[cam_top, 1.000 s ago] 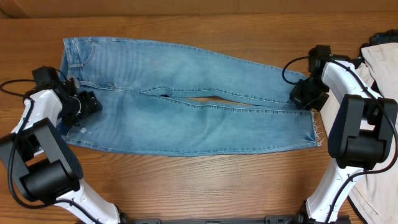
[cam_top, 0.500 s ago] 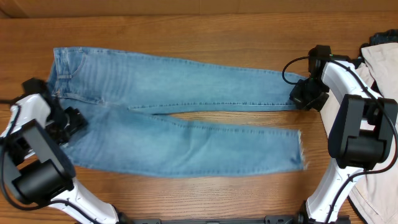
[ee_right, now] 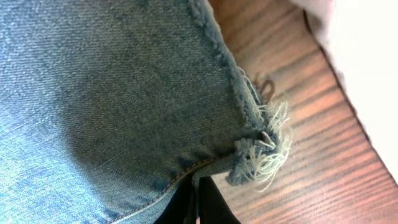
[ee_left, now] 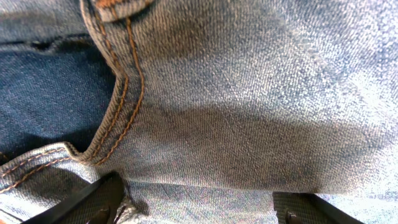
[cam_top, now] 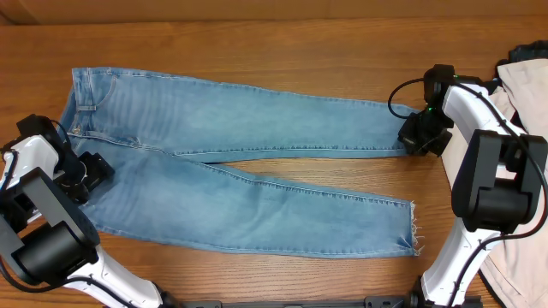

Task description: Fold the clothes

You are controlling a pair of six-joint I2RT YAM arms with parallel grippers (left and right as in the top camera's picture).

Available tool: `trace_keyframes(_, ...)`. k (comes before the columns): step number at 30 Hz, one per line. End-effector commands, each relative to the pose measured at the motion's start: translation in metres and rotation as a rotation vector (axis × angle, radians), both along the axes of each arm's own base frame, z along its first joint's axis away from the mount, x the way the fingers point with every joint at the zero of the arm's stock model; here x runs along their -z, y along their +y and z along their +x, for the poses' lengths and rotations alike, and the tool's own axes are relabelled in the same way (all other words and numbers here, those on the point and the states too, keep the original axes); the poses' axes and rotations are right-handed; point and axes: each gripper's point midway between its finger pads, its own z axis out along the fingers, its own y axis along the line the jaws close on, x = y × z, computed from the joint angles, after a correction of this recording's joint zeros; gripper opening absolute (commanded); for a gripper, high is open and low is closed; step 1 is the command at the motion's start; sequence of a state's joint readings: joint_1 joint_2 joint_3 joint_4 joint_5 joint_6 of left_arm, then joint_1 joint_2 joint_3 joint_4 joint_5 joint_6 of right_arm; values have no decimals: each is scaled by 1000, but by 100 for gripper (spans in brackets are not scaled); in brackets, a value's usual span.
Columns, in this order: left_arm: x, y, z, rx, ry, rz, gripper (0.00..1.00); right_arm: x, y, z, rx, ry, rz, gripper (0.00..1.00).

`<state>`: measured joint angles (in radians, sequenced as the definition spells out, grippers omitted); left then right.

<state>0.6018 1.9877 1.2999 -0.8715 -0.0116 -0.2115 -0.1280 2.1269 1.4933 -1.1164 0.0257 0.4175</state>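
Observation:
The light blue jeans [cam_top: 257,128] lie flat across the table, waist at the left and legs spread apart toward the right. My left gripper [cam_top: 92,167] sits at the waist's left edge. In the left wrist view, this gripper [ee_left: 199,210] is open, its fingers [ee_left: 93,202] wide apart with denim [ee_left: 249,93] lying between them. My right gripper [cam_top: 413,133] is at the far leg's end. In the right wrist view, that gripper [ee_right: 198,202] is shut on the seam beside the frayed hem [ee_right: 264,155]. The near leg's frayed hem [cam_top: 413,235] lies free.
A cream-beige garment [cam_top: 524,81] lies at the table's right edge behind the right arm, and shows as a pale patch [ee_right: 367,56] in the right wrist view. Bare wood [cam_top: 257,274] runs along the front.
The waist slid left with my left gripper, and the near leg swung forward away from the far leg. The left jaws have widened. My right gripper held still.

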Motion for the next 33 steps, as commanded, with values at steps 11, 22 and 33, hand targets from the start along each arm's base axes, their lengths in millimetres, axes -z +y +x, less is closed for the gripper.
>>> trace_keyframes(11, -113, -6, 29, 10, -337, 114, 100, -59, 4, -1, -38, -111, -7, 30)
trace_keyframes(22, -167, -38, -11, -24, -371, 92, 100, -195, 15, -50, 22, -393, -15, 33)
trace_keyframes(33, -165, -64, -11, 28, -353, 18, 100, -160, 68, -151, 186, -300, 244, 41)
